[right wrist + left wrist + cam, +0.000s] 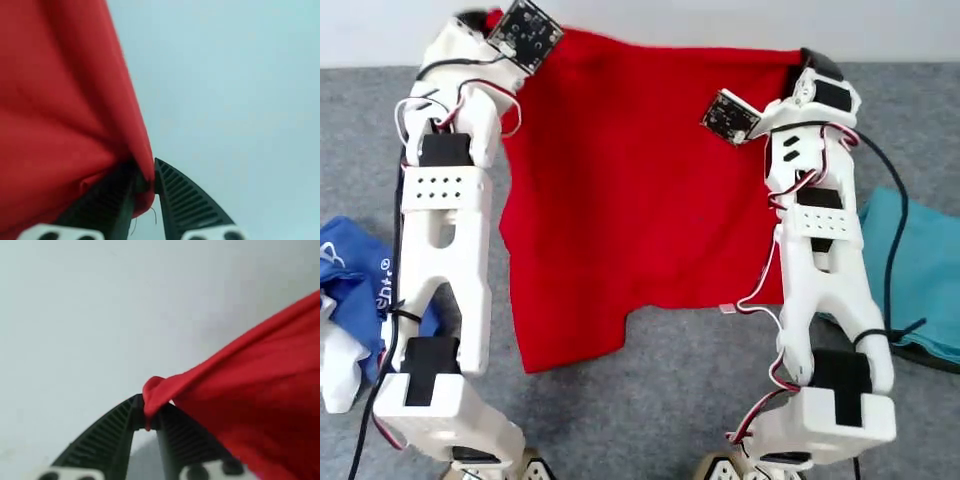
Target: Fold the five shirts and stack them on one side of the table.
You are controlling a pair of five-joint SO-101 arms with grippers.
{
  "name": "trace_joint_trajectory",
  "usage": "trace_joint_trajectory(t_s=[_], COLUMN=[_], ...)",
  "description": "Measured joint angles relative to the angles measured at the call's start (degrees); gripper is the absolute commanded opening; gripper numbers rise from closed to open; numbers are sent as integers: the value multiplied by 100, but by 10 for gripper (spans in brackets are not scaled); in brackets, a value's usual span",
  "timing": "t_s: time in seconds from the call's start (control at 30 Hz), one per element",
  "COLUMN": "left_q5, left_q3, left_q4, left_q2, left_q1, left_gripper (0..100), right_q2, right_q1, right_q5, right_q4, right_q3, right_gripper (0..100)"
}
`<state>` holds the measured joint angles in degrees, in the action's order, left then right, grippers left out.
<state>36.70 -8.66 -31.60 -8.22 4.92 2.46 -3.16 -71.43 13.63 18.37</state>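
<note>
A red shirt [630,190] hangs spread between both arms at the far edge of the table, its lower part draping onto the grey surface. My left gripper [148,412] is shut on one top corner of the red shirt [250,390], the cloth bunched between its black fingers [112,432]. My right gripper [148,180] is shut on the other top corner of the red shirt [60,115]. From above, the left arm [445,200] holds the far left corner and the right arm [815,200] the far right corner.
A blue and white pile of shirts [345,300] lies at the table's left edge. A teal shirt [920,270] lies at the right edge. A pale wall runs behind the table. Grey tabletop [670,400] shows between the arm bases.
</note>
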Motion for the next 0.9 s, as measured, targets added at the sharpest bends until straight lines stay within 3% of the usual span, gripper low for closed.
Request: trace_joint_trajectory(t_s=[0.53, 0.83, 0.9], left_q5=[44, 44, 44], left_q3=[-26, -985, -1002], left_q4=[-3640, -6365, -6655], left_q2=[0, 0, 9], left_q1=[-158, -211, -273], left_gripper=[5, 4, 4], right_q2=[-1046, -2127, -2365], right_q1=[185, 281, 255], right_q5=[0, 9, 9], right_q4=[-2207, -3305, -3587], right_q3=[1556, 2444, 2646], right_gripper=[10, 10, 10])
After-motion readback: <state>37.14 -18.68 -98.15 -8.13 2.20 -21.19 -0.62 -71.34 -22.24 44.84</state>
